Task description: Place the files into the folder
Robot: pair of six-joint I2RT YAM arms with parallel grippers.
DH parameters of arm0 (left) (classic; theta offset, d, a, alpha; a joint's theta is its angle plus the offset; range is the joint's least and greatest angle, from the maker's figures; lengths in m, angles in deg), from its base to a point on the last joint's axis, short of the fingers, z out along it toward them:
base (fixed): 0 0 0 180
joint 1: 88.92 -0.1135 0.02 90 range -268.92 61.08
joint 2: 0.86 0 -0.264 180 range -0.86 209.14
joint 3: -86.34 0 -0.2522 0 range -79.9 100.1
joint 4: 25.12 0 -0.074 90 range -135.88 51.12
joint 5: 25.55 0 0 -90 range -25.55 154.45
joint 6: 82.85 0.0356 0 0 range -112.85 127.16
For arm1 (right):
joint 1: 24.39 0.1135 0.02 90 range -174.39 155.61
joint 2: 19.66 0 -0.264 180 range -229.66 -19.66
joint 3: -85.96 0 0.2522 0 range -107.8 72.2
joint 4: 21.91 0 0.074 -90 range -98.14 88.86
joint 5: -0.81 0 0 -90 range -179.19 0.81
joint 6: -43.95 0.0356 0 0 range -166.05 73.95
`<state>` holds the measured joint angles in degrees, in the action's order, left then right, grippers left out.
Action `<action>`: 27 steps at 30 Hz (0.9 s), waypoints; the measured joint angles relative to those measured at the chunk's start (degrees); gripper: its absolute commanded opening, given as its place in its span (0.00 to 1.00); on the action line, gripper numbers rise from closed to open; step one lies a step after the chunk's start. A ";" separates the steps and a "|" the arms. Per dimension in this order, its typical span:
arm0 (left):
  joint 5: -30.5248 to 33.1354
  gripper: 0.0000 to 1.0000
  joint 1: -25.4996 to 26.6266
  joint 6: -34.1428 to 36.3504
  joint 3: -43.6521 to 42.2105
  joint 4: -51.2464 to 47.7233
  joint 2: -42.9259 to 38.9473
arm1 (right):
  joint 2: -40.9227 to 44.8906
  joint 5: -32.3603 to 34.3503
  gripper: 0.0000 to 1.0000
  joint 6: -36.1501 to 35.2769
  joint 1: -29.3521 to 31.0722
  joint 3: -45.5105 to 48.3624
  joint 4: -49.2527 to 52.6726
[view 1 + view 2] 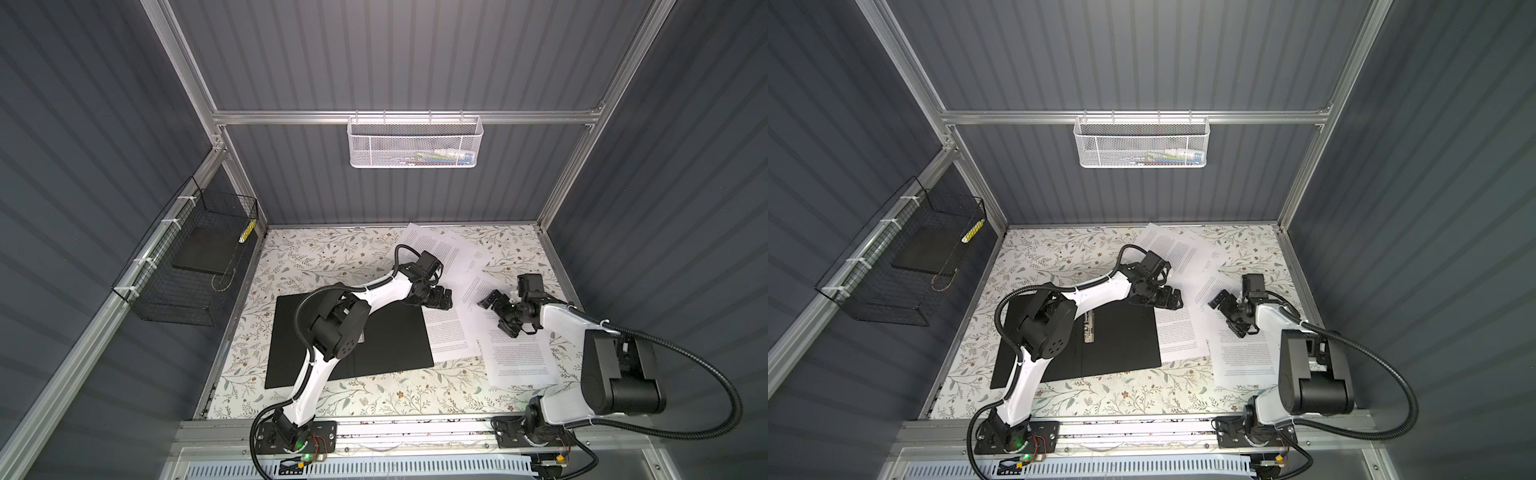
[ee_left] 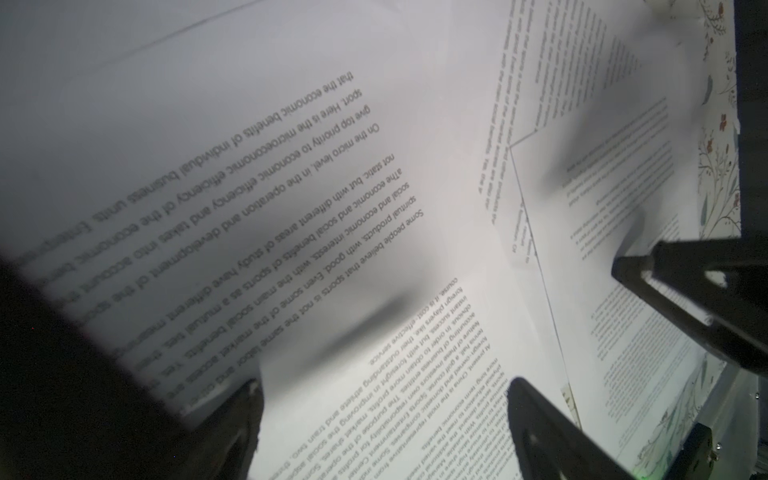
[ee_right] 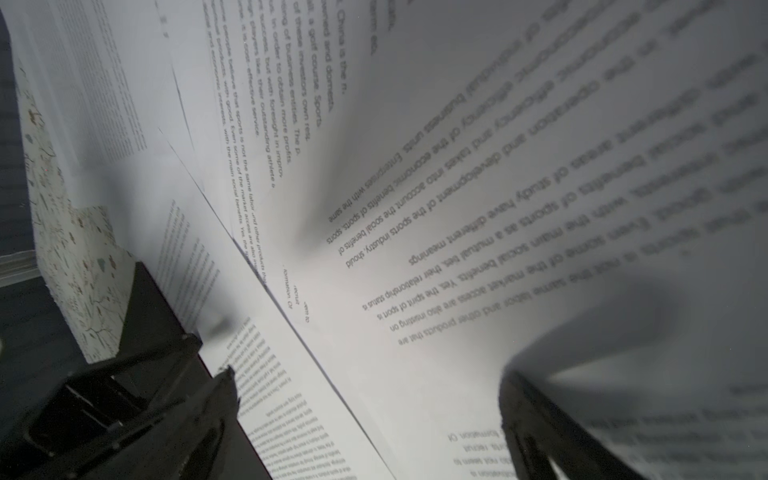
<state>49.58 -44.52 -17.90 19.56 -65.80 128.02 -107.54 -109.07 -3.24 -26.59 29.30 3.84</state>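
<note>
Jaws spread wide and holding nothing, the left end effector (image 1: 440, 300) and the right end effector (image 1: 498, 315) face each other low over the files (image 1: 519, 361), loose printed sheets fanned across the bench (image 1: 332, 257). The folder (image 1: 395, 336) lies opened flat, black inside up, just beside them, apparently ready to take the pages once gathered.

Grey ribbed walls (image 1: 395, 54), bearing white basket (image 1: 415, 143) and black basket (image 1: 187, 266), enclose floral tabletop (image 1: 324, 257).
</note>
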 measured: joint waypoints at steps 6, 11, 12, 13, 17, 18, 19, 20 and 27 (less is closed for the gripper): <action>-0.22 0.93 0.00 0.09 0.02 -0.04 -0.02 | -10.19 -2.14 0.99 0.63 -0.94 -9.33 -4.66; -0.48 0.93 0.00 0.17 0.17 -0.46 -0.02 | -15.72 -4.04 0.99 0.20 -2.23 -15.67 -6.16; -0.61 0.93 0.00 0.28 0.17 -0.48 -0.02 | -15.19 -4.13 0.99 -0.22 -2.36 -15.58 -5.97; -0.68 0.93 0.00 0.42 0.17 -0.50 -0.02 | -14.27 -4.15 0.99 -0.66 -2.36 -15.17 -5.73; -1.33 0.93 0.00 0.76 0.17 -0.70 -0.02 | -3.93 -5.14 0.99 -3.43 -1.40 -10.67 -3.54; -1.53 0.93 0.00 0.90 0.17 -0.74 -0.02 | -0.76 -5.95 0.99 -4.22 -1.11 -9.18 -3.08; -1.73 0.93 0.00 0.96 0.17 -0.79 -0.02 | 1.44 -6.71 0.99 -4.70 -0.98 -8.00 -2.60; -1.81 0.93 0.00 0.96 0.17 -0.81 -0.02 | 3.52 -7.48 0.99 -5.33 -0.76 -6.47 -2.32; -2.62 0.94 -0.17 1.11 0.17 -0.83 0.02 | 7.85 -10.49 0.99 -6.45 2.14 6.86 1.88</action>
<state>46.96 -44.69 -16.79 19.74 -66.63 128.05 -99.69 -119.56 -9.69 -24.44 36.17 5.72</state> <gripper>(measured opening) 0.934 0.988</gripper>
